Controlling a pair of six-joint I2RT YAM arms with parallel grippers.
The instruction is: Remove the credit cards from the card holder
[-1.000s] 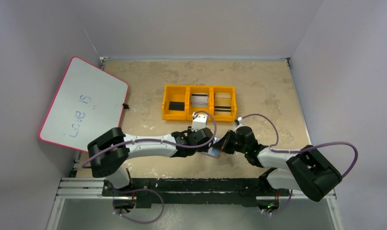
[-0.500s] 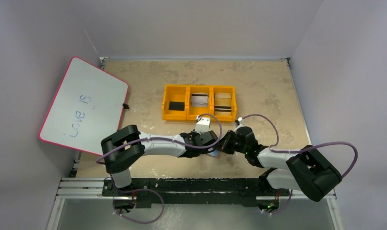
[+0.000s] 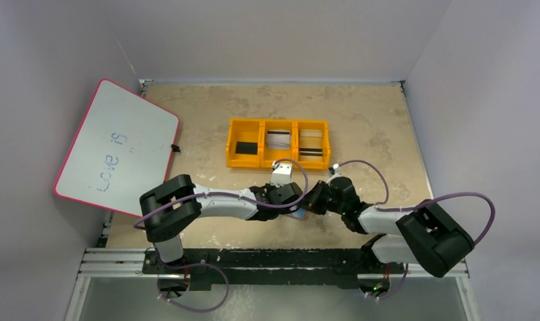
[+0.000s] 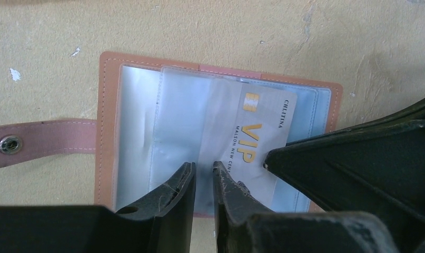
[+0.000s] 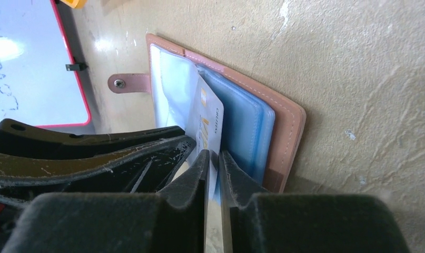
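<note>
Near the orange tray (image 3: 262,142), right gripper (image 5: 214,158) pinches a credit card (image 5: 210,124); left gripper (image 4: 204,171) unclear.

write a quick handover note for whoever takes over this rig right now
Left gripper: jaws nearly together, tips over the open wallet; can't tell if it grips anything.
Right gripper: jaws nearly together with the card's edge between them; can't tell how firm the grip is.
Wallet: lies open on the table between the two arms, snap tab out to one side.
Card: gold VIP lettering, askew over the wallet, not yet clear of it.
Done: wallet opened, one card apparently worked loose.
Left: pull that card free, then check the wallet for more.
</note>
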